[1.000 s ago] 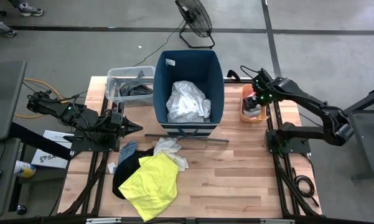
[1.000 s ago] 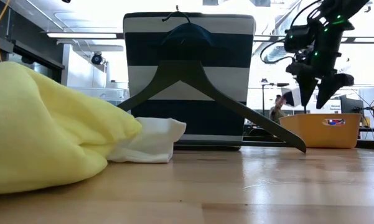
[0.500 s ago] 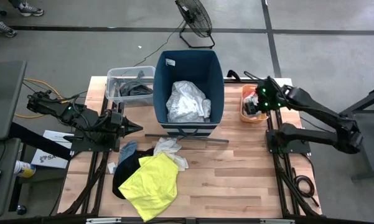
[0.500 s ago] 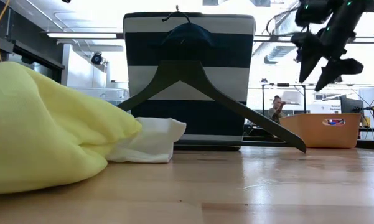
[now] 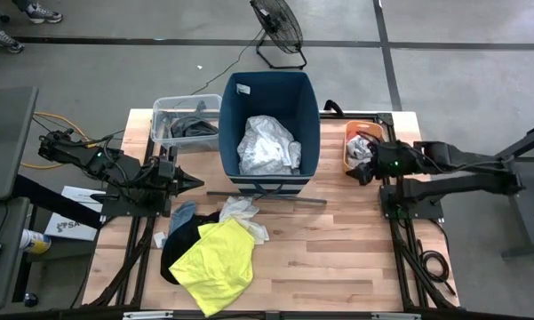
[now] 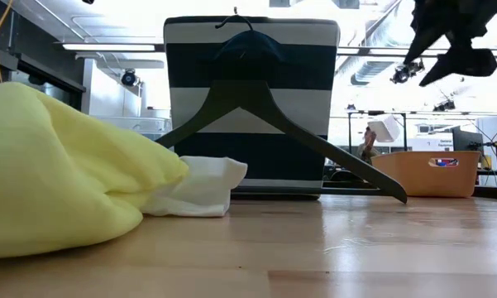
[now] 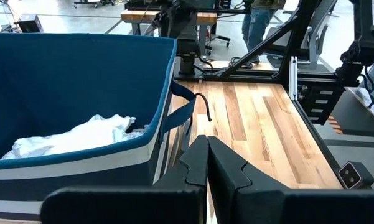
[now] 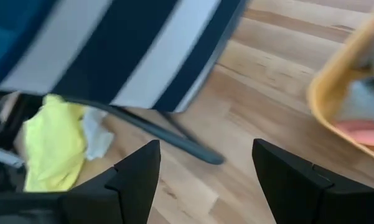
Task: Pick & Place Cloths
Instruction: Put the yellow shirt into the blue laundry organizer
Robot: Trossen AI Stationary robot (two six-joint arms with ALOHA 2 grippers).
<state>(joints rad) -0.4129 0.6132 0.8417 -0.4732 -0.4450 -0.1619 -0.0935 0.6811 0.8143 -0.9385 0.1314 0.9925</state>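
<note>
The cloths lie heaped at the table's near left: a neon-yellow shirt [image 5: 215, 265] [image 6: 58, 174] [image 8: 50, 140] on a black garment [image 5: 179, 242], with a white piece [image 5: 240, 212] [image 6: 198, 189] and a blue piece [image 5: 183, 213] beside them. A large white garment [image 5: 267, 147] [image 7: 81, 134] sits inside the dark-blue bin [image 5: 268, 102]. My left gripper [image 5: 195, 183] [image 7: 206, 149] is shut, left of the bin. My right gripper [image 5: 360, 169] [image 6: 446, 50] [image 8: 205, 162] is open and empty, high above the table by the orange tub's near edge.
A dark hanger [image 5: 267, 194] [image 6: 265, 116] leans against the bin's near wall. The orange tub [image 5: 355, 151] [image 6: 430, 172] holds small pieces. A clear tub [image 5: 182, 124] with dark clothes stands left of the bin. Bare wood lies between pile and right arm.
My right gripper has risen from just over the orange tub and drawn back toward the table's near edge, tipping to point toward the bin and the pile. It has stayed open and empty. The cloths have not moved.
</note>
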